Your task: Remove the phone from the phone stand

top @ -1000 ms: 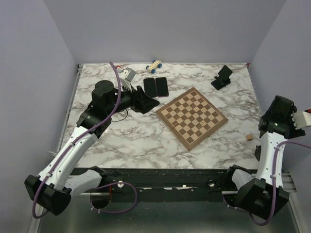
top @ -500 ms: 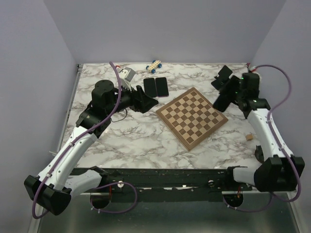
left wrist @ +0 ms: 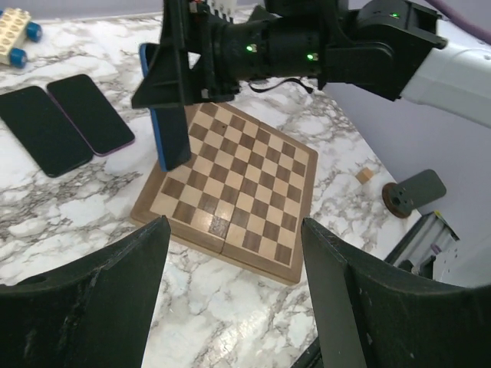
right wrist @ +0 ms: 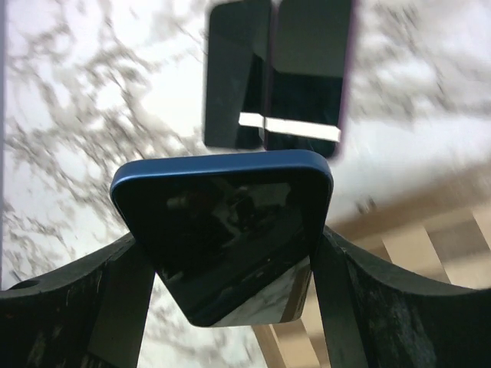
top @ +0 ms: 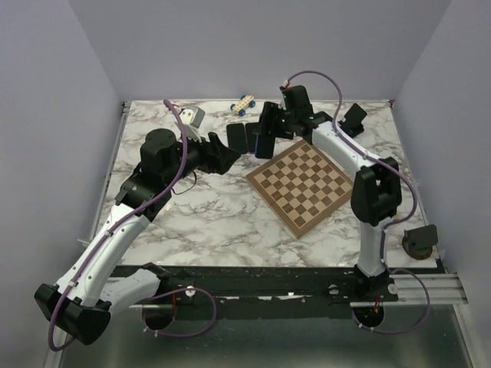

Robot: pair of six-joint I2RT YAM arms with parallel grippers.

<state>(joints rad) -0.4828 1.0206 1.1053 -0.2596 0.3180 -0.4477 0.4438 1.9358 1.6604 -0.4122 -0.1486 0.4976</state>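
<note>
Blue phone (right wrist: 222, 222) sits in right claw (right wrist: 226, 284), off phone stand (top: 354, 120).

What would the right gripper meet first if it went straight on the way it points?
Probably the black phones lying flat on the table, just beyond the blue phone that the right gripper holds, though depth is unclear.

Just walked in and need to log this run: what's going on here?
The right gripper holds a blue phone by its edges, lifted above the table near two other phones lying flat beside the chessboard. The stand at the far right is empty, so the phone is off it. The left gripper hovers open nearby, holding nothing.
</note>
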